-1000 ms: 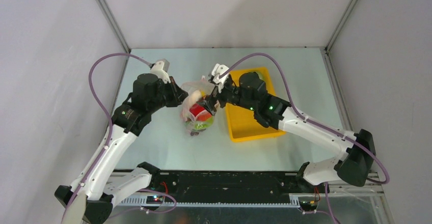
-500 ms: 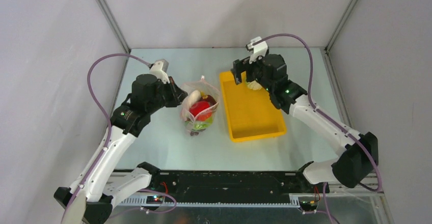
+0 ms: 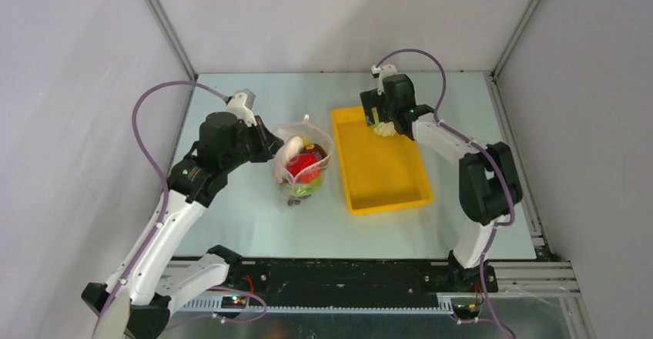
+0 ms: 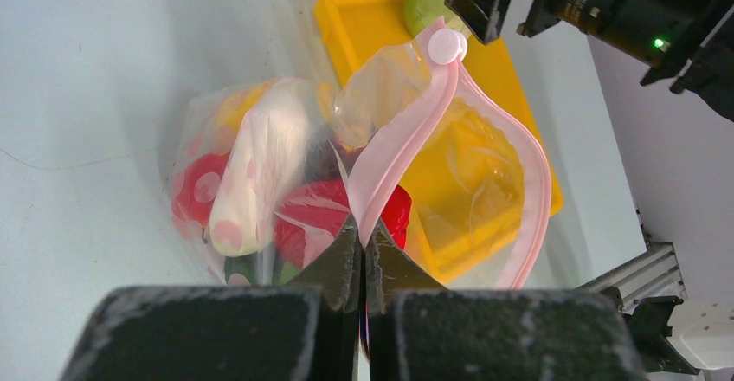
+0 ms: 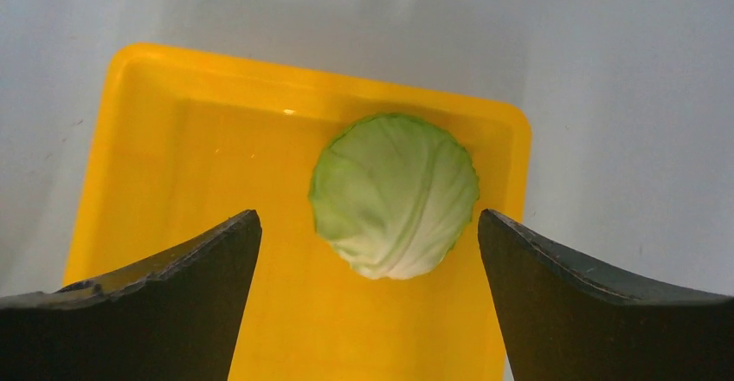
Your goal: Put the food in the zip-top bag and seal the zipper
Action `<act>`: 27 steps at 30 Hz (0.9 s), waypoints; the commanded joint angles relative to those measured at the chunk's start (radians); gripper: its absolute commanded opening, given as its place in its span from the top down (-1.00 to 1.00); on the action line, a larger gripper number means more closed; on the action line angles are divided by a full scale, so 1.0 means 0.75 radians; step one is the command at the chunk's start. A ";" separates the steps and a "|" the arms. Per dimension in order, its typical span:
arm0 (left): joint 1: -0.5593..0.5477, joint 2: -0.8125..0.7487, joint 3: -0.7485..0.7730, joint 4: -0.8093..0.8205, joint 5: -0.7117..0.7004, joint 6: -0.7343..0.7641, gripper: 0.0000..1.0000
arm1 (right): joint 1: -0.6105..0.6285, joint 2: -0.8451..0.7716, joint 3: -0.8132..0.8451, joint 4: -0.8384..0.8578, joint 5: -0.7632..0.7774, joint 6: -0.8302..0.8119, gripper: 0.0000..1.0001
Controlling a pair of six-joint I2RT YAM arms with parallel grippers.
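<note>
The clear zip-top bag point(image 3: 302, 163) with pink dots lies left of the yellow tray point(image 3: 381, 171). It holds red pieces, a white radish point(image 4: 260, 169) and green bits. My left gripper point(image 4: 362, 229) is shut on the bag's pink zipper strip point(image 4: 407, 138) and holds the mouth open; it also shows in the top view point(image 3: 271, 143). A pale green cabbage point(image 5: 395, 194) lies in the tray's far right corner point(image 3: 383, 129). My right gripper point(image 5: 368, 234) is open and empty, hovering over the cabbage with a finger on each side.
The yellow tray point(image 5: 208, 216) holds only the cabbage. Grey enclosure walls rise close behind and on both sides. The bag's white slider tab point(image 4: 447, 46) sticks up near the tray.
My right gripper has left the bag's mouth, swung right and back to the tray's far end, and now hovers open over the cabbage. The left gripper and bag have stayed still.
</note>
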 commanded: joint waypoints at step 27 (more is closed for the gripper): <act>0.012 -0.010 0.012 0.026 -0.046 0.002 1.00 | -0.004 0.495 0.465 -0.336 0.343 0.212 -0.90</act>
